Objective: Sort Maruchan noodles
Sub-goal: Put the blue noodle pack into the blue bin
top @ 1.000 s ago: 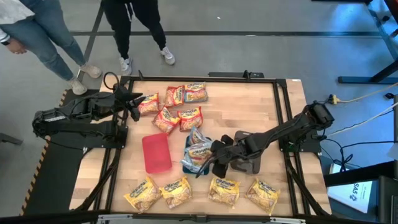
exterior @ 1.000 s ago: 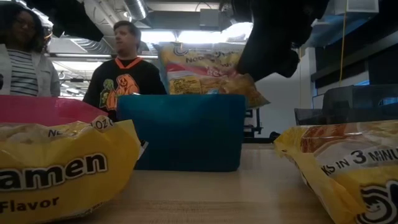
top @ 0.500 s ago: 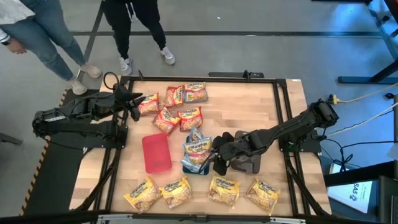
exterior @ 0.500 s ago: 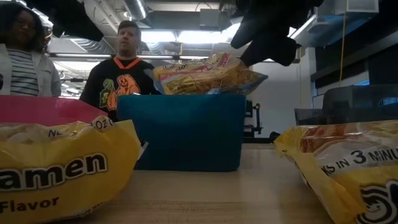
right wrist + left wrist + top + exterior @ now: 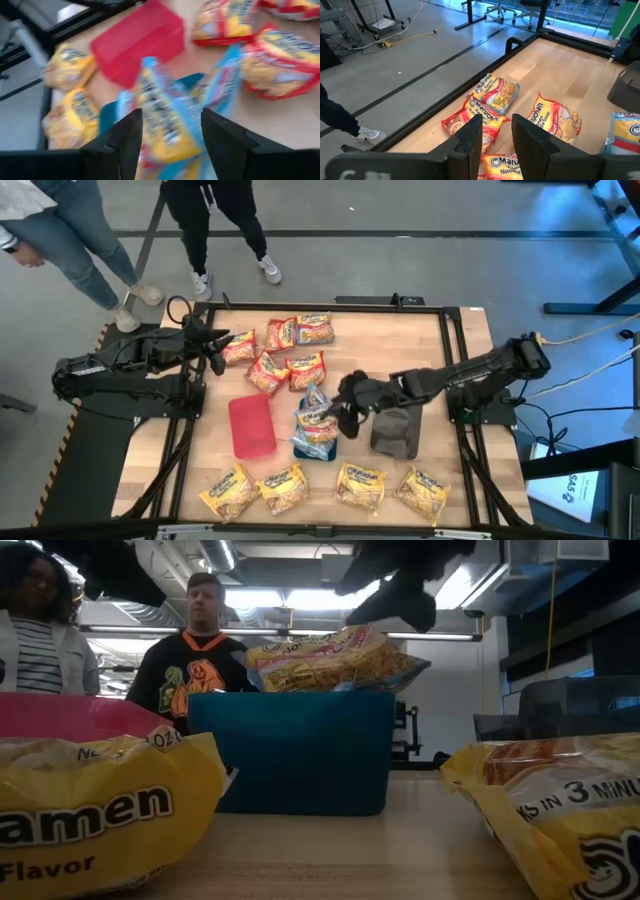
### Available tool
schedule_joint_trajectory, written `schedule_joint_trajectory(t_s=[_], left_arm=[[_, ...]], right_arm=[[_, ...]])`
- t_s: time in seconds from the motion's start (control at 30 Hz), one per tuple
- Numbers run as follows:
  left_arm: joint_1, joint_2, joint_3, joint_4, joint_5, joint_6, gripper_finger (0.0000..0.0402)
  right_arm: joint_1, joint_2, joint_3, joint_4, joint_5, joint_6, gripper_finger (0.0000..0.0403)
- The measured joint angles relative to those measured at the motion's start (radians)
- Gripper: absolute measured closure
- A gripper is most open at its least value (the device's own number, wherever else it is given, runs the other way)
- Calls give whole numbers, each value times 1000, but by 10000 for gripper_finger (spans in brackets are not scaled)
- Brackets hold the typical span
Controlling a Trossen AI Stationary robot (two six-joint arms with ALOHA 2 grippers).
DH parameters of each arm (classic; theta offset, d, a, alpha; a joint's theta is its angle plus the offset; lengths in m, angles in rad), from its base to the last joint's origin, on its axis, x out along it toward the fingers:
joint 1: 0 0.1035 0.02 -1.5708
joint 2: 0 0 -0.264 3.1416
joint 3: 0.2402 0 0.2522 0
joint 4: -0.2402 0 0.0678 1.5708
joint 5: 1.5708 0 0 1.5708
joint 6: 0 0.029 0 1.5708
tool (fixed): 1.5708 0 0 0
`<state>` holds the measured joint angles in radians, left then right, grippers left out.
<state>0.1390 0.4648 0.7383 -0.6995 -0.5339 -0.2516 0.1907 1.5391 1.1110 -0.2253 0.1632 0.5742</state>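
Crinkling square packets (image 5: 318,420) (glossy plastic)

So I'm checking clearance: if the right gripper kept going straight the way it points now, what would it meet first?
Probably the blue-edged noodle packets piled on the teal tray; the open right gripper points at them, though depth is uncertain.

We're looking past two dark open fingers (image 5: 127,135) at a blue-edged crinkly noodle packet (image 5: 162,120), blurry, lying over a teal tray (image 5: 107,116). A flat red plastic tray (image 5: 137,40) sits beyond it, yellow packets (image 5: 70,67) to one side, red-edged packets (image 5: 280,65) to the other.
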Motion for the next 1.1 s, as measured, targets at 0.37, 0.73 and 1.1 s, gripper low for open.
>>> schedule_joint_trajectory(t_s=[0.37, 0.73, 1.1], left_arm=[[0, 0, 0, -9, 0, 1, 303], [0, 0, 0, -10, -1, 1, 303], [0, 0, 0, -11, 0, 1, 303]], right_arm=[[-109, 16, -1, -17, -242, -80, 205], [-107, 49, -2, -42, -254, -108, 205], [-105, 49, -1, -65, -287, -76, 228]])
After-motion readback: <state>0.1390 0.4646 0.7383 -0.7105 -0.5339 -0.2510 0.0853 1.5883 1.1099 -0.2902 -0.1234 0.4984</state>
